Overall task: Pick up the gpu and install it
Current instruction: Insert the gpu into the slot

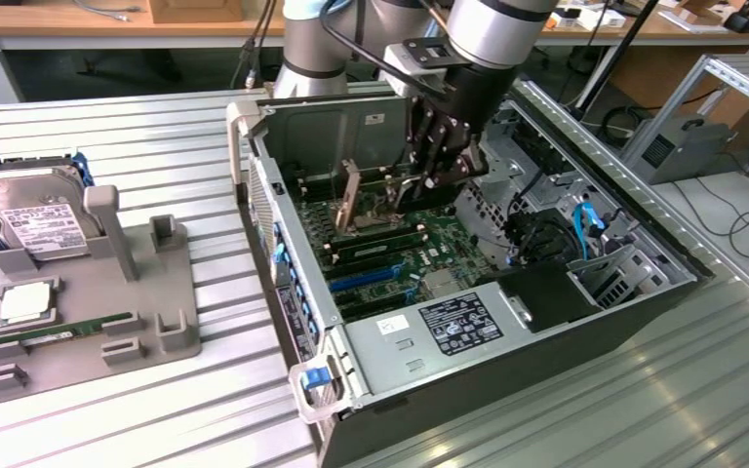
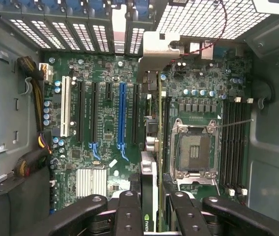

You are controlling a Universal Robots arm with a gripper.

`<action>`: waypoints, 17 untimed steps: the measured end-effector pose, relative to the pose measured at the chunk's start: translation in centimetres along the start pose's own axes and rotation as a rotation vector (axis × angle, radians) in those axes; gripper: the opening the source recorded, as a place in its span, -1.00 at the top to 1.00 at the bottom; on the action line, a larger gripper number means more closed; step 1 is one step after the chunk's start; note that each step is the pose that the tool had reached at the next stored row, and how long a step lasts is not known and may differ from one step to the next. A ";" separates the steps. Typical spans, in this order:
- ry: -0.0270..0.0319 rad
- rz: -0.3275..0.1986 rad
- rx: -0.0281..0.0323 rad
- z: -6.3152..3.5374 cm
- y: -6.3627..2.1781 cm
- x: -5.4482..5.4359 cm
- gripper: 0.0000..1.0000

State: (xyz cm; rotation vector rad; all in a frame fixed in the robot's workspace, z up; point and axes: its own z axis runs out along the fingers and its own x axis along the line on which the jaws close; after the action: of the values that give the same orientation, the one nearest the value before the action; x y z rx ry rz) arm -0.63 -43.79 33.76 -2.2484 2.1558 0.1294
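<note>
The gpu (image 2: 150,147) shows edge-on in the wrist view, a thin dark card with its silver bracket (image 2: 160,46) at the far end against the case's rear slots. My gripper (image 2: 152,209) is shut on the card's near end, a finger (image 2: 128,206) on each side. The card stands upright over the motherboard (image 2: 105,123), between the black slot beside the blue slot (image 2: 122,115) and the empty processor socket (image 2: 192,152). Whether it touches a slot I cannot tell. In the exterior view my gripper (image 1: 435,161) reaches down into the open computer case (image 1: 479,331), the gpu's brownish face (image 1: 347,200) below it.
Case walls, a drive cage (image 1: 609,278) and blue cables (image 1: 589,229) crowd the exterior view's right of the board. On the table at the exterior view's left, a grey holder (image 1: 153,322) carries a silver hard drive (image 1: 36,219) and a green memory stick (image 1: 69,330).
</note>
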 end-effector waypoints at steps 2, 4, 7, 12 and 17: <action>-0.0001 0.000 0.0000 0.15 0.00 0.1 0.46; 0.0000 0.000 0.0000 0.21 0.00 0.2 0.46; 0.0000 0.000 0.0000 0.34 0.02 0.3 0.46; -0.0003 0.000 0.0001 0.55 0.11 0.4 0.46; -0.0005 0.000 0.0000 0.75 0.15 0.6 0.46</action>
State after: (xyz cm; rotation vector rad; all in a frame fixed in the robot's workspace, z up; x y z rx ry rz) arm -0.78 -44.38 32.97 -2.2481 2.1556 0.1299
